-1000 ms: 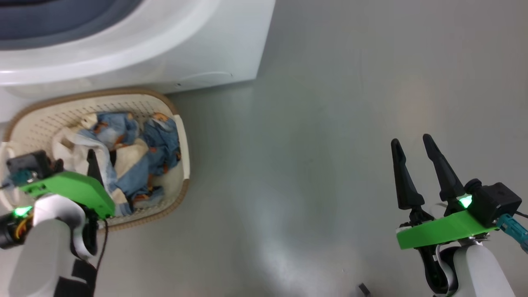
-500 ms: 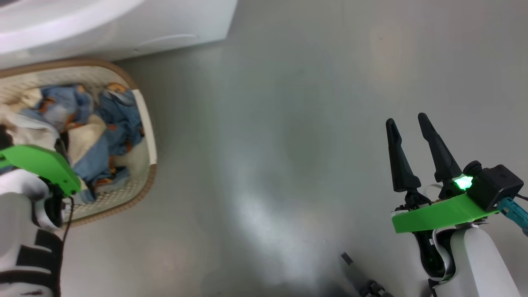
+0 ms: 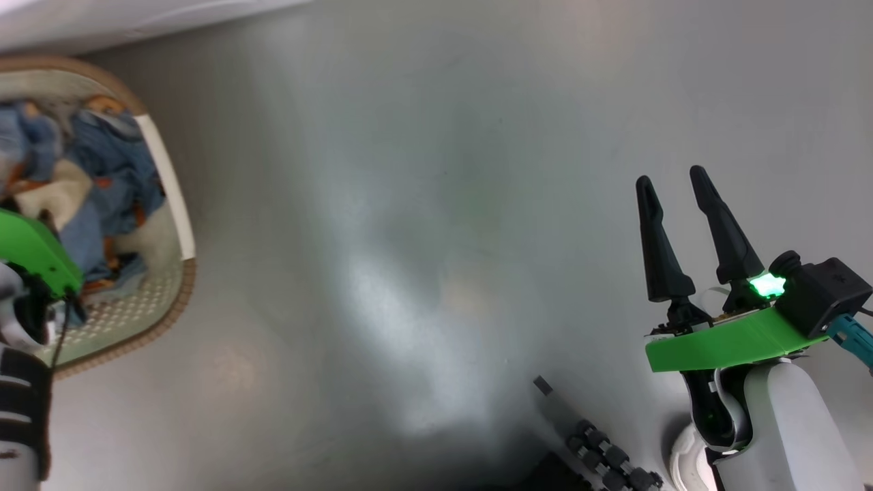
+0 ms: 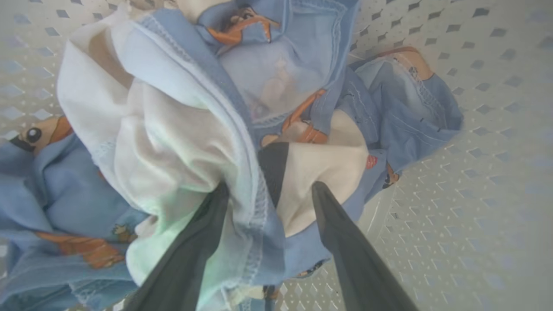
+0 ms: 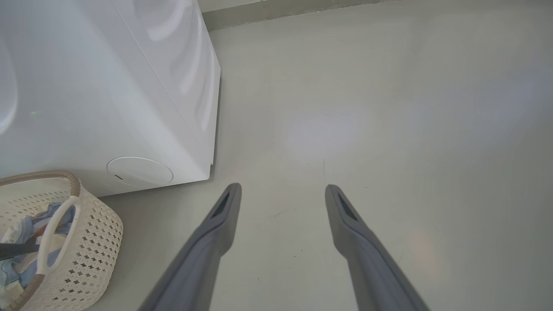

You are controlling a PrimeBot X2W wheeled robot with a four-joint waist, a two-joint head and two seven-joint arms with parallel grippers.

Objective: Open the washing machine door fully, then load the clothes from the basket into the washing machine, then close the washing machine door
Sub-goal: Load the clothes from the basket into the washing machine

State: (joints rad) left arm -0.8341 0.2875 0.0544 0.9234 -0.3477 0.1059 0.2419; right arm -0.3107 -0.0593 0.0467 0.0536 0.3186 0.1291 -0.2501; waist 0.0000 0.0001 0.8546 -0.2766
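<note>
One basket (image 3: 116,317) at left edge, below one washer (image 5: 86,95), holds tangled clothes (image 3: 109,143), perhaps four or five pieces; left gripper (image 4: 270,186) jaws apart, straddling a blue-hemmed fold; right gripper (image 3: 672,176) jaws apart, empty, lower right over floor (image 3: 409,239).

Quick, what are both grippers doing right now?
Left gripper: open, around a fold of the clothes in the basket.
Right gripper: open, holding nothing.

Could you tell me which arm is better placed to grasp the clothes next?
Left: the left gripper, open, straddles the clothes in the basket; the right gripper hangs open over floor.
</note>
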